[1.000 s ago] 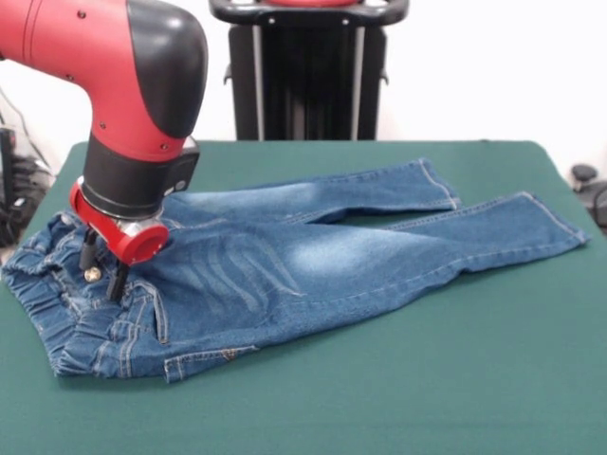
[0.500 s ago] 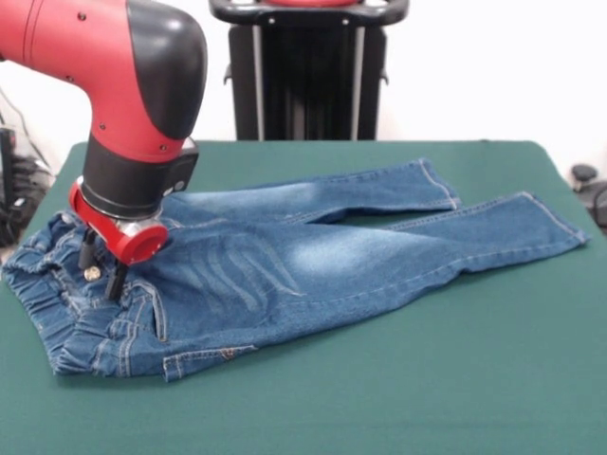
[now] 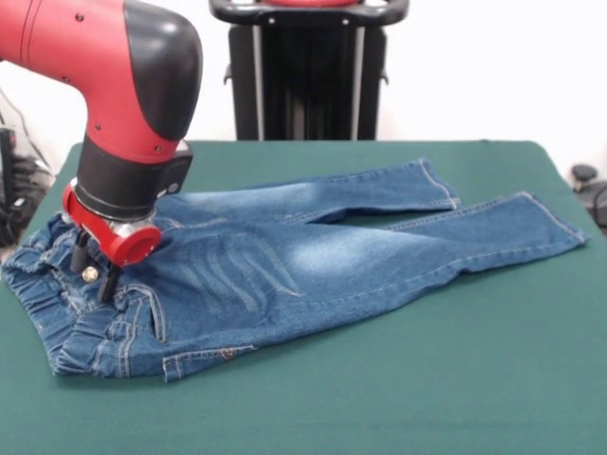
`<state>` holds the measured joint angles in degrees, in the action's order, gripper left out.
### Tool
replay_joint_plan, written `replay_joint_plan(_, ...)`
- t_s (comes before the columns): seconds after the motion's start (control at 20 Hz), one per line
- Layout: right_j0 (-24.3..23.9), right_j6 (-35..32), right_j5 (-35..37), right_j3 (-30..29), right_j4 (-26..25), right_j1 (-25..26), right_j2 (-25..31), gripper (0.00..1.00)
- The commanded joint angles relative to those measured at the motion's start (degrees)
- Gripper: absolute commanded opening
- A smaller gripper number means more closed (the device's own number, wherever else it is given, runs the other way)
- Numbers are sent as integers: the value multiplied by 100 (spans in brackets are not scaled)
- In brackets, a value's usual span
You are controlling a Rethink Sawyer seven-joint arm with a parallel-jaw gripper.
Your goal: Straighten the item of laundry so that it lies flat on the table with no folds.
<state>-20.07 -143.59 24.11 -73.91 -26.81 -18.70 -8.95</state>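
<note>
Denim is what the pincer [image 3: 92,272] has come down on: the small pair of jeans [image 3: 285,265] lies spread across the green counter [image 3: 427,379], waistband at one end and both legs running away from it toward the far corner, where the hems stop short of the counter's edge. The two dark fingers [image 3: 107,282] stand apart, one on either side of the metal button [image 3: 89,274], their tips down at the cloth beside the gathered elastic waistband [image 3: 43,303]; from where I stand it looks spread and holding nothing, though I cannot see whether the tips press into the fabric or only touch it. The waistband is bunched and puckered, and the hip edge nearest me is turned under in a fold [image 3: 190,362]. To my eye the risks sit right at that waistband. If the fingers close here they may catch only the top layer, or slip off the hard button, and a pull would then lift one layer and leave the fold below untouched. A drag along the counter could also push the elastic into a tighter ruck instead of spreading it. The waistband's outer curve lies near the counter's edge, so a tug that way might carry it over the side.
</note>
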Motion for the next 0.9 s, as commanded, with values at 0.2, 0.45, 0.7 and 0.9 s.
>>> replay_joint_plan(0.2,-709,430,-107,-1060,101,122,868,100)
replay_joint_plan(0.45,-1192,735,283,-1318,341,12,1461,100)
replay_joint_plan(0.7,-1392,864,688,-1380,409,-51,1704,100)
replay_joint_plan(0.9,-1620,919,759,-1499,443,-83,1984,0)
